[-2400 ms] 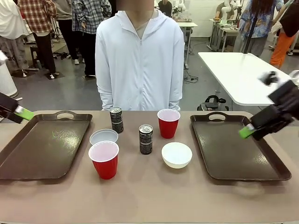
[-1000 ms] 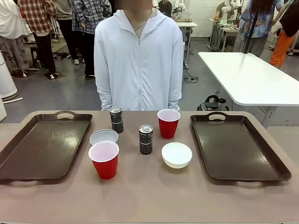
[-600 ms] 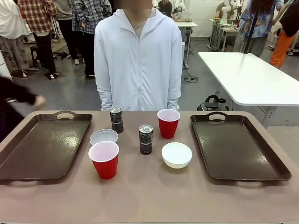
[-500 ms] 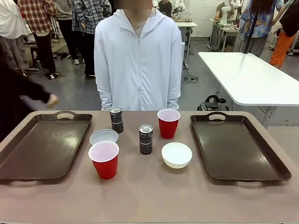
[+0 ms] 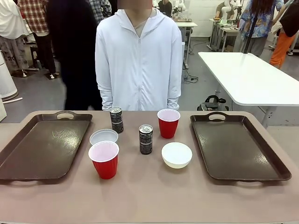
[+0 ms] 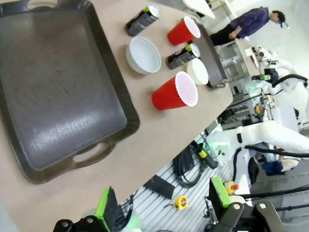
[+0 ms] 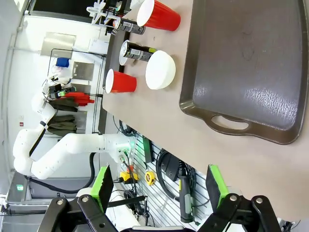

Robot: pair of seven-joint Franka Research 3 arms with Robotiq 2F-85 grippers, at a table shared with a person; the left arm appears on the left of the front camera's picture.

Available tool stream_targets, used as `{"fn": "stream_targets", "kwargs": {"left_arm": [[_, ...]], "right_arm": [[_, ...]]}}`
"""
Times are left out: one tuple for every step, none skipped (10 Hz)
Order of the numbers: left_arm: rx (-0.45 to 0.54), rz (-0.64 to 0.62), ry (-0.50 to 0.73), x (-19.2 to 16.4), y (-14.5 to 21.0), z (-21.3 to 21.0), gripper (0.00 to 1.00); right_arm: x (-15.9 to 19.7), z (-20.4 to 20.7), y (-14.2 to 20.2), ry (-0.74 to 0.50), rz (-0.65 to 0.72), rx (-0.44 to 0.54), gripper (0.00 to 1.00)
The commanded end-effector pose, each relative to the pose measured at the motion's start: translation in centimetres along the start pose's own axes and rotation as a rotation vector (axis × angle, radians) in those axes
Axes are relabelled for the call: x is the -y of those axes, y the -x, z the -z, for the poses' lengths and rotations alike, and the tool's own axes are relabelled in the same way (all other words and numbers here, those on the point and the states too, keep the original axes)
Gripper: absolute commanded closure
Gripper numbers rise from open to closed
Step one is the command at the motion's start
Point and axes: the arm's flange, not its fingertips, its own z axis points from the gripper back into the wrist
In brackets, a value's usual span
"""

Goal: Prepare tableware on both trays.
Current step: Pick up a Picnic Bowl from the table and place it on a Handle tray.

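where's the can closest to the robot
In the front view the can stands near the middle of the table, with the right-hand white bowl just to its right and the near red cup to its left.

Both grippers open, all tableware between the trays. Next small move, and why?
Probably move the open left gripper toward the near red cup: it stands nearest the robot's edge, unobstructed, beside the left tray, which holds no tableware yet.

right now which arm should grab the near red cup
Left, probably: the near red cup stands beside the left tray, and the open left gripper looks down on that tray.
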Motion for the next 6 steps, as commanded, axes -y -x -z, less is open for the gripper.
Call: {"fn": "stream_targets", "kwargs": {"left_arm": [[0.005,0.001,0.006,-0.07,0.1,-0.08,0.0],[0.005,0.001,0.006,-0.07,0.1,-0.08,0.0],[0.005,0.001,0.006,-0.07,0.1,-0.08,0.0],[0.005,0.001,0.006,-0.07,0.1,-0.08,0.0],[0.005,0.001,0.006,-0.07,0.1,-0.08,0.0],[0.005,0.001,0.006,-0.07,0.1,-0.08,0.0]], "right_arm": [[0.14,-0.06,0.03,-0.01,-0.002,0.005,0.0],[0.14,-0.06,0.03,-0.01,-0.002,0.005,0.0],[0.14,-0.06,0.03,-0.01,-0.002,0.005,0.0],[0.14,-0.06,0.03,-0.01,-0.002,0.005,0.0],[0.14,-0.06,0.03,-0.01,-0.002,0.005,0.0],[0.14,-0.06,0.03,-0.01,-0.002,0.005,0.0]]}}
